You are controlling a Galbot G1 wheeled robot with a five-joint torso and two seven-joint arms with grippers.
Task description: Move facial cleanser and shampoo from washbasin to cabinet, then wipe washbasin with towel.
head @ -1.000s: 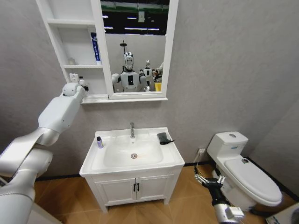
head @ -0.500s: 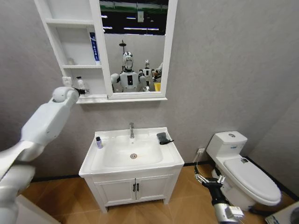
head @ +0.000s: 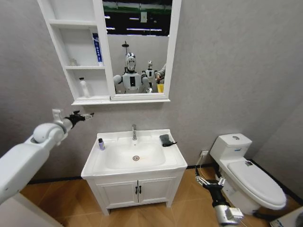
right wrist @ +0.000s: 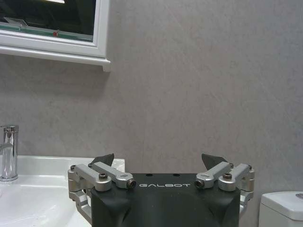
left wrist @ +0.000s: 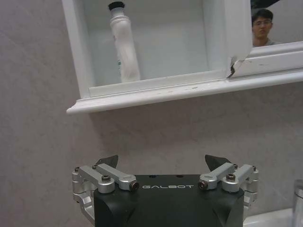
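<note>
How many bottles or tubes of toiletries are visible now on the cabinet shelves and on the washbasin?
3. A blue-labelled tube leans at the middle shelf's right side in the cabinet. A white tube stands on the bottom shelf. A small dark-capped bottle stands at the washbasin's left rim. Others may be hidden.

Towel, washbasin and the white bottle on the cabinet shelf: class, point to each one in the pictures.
towel point(head: 165, 139), head view, middle of the folded cloth.
washbasin point(head: 176, 163), head view, bare right rim.
white bottle point(left wrist: 125, 51), left wrist view, middle of its body, standing on the cabinet point(left wrist: 142, 92) bottom shelf.
</note>
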